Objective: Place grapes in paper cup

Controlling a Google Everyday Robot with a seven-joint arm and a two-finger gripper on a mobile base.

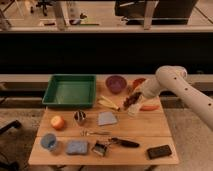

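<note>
Gripper (135, 96) is located right of centre, at the dark reddish-purple grape bunch (130, 100); its grip cannot be told. Small white paper cup (132, 111) is set just nearer.

One raised front view, end effector (131, 102) mid-right

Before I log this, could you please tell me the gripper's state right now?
Gripper: at the grapes, by the paper cup; state cannot be told.
</note>
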